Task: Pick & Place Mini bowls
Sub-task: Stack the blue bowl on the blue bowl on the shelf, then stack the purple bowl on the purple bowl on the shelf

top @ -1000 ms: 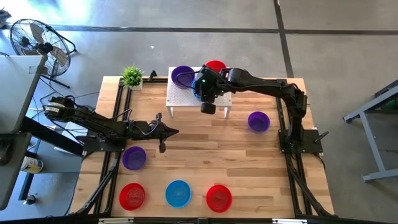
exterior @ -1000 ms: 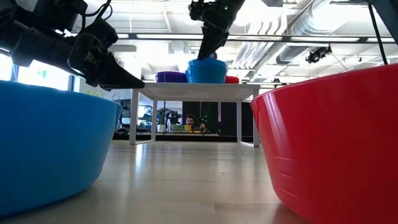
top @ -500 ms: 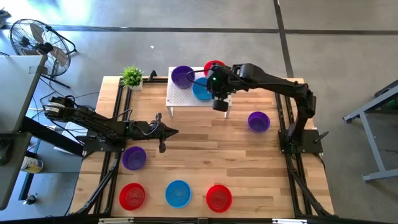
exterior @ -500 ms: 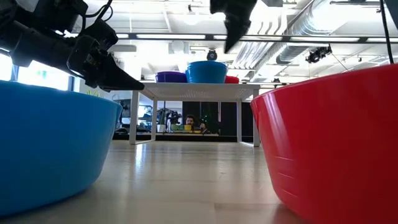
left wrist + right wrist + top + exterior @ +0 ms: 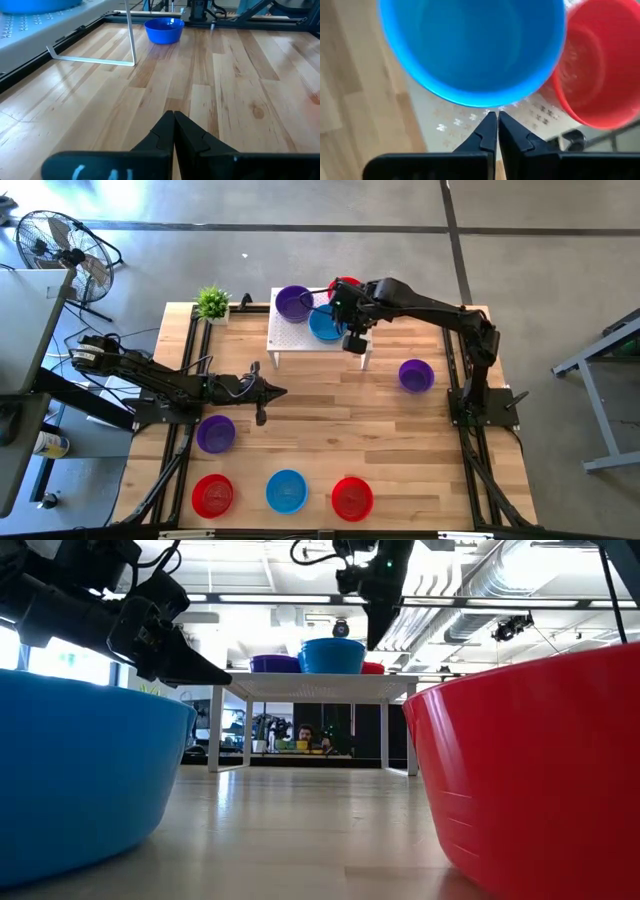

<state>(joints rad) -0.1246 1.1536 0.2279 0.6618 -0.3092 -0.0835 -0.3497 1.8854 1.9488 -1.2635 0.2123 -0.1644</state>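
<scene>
Three mini bowls stand on the white perforated stand (image 5: 318,332): purple (image 5: 293,302), blue (image 5: 325,324) and red (image 5: 345,284). My right gripper (image 5: 353,343) hovers shut above the stand's right front corner, pointing down, beside the blue bowl (image 5: 472,50) and the red bowl (image 5: 600,75), touching neither; the low view shows its fingertips just below rim height. My left gripper (image 5: 278,391) is shut and waits level over the table's left middle (image 5: 174,116). More bowls rest on the wood: purple (image 5: 416,375), purple (image 5: 215,433), red (image 5: 212,494), blue (image 5: 287,490), red (image 5: 351,497).
A small green potted plant (image 5: 212,303) stands at the far left corner, next to the stand. Black rails (image 5: 188,370) run along the table's sides. Bare wood lies between the stand and the near row of bowls. A person shows far behind the stand (image 5: 305,735).
My right gripper has moved off the blue bowl's rim and shifted toward the table's right edge, ending above the stand's right front corner. The blue bowl has stayed standing on the stand.
</scene>
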